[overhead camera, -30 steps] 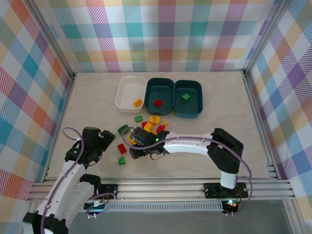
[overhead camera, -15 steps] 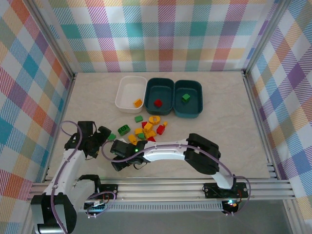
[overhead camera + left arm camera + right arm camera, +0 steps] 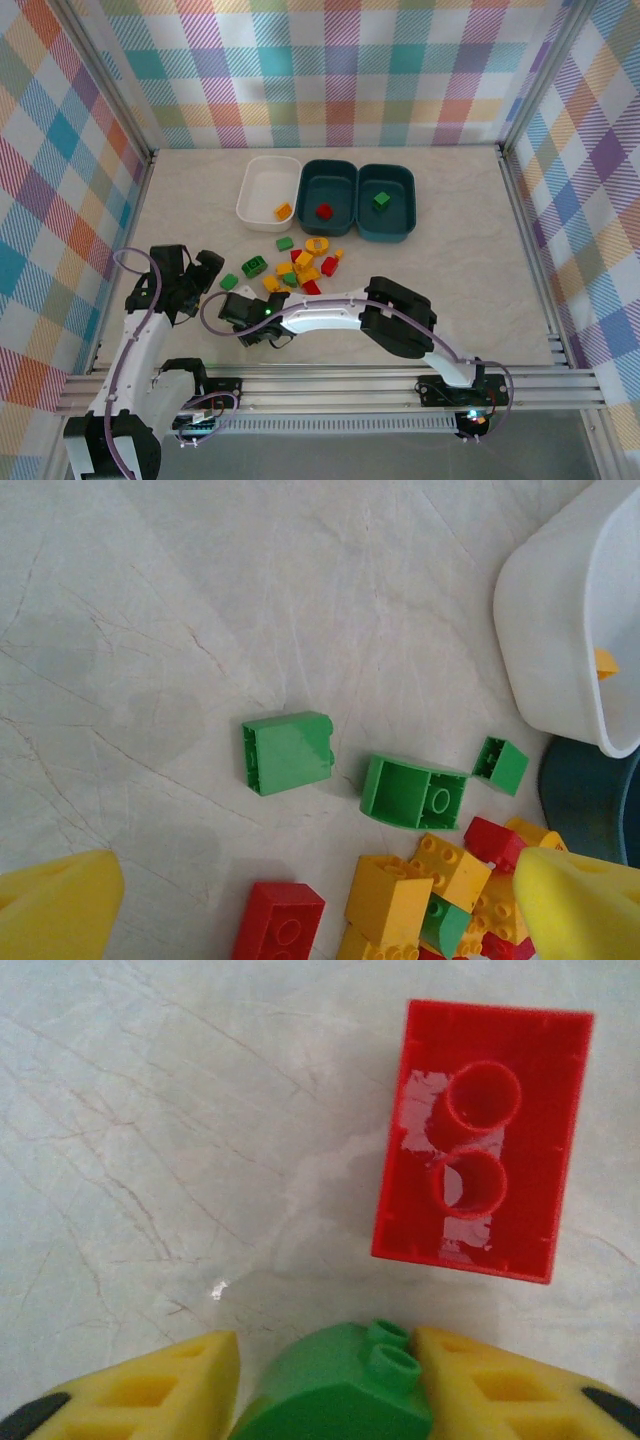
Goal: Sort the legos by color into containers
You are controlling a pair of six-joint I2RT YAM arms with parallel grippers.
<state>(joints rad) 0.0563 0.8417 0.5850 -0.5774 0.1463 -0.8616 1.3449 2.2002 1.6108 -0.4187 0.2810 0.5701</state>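
While the right gripper's (image 3: 325, 1360) spongy yellow fingers pinch a rounded green brick (image 3: 335, 1405), a red brick (image 3: 480, 1140) lies hollow-side-up just beyond on the veined, marble-look table (image 3: 150, 1110). Left gripper (image 3: 318, 895) is spread wide by the loose pile (image 3: 305, 265). Farther back sit the smooth rounded white tray (image 3: 245, 200) and the teal trays (image 3: 338, 185).

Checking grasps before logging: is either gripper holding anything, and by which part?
The right gripper has a green lego pinched by its two opposite sides; the left gripper holds nothing.
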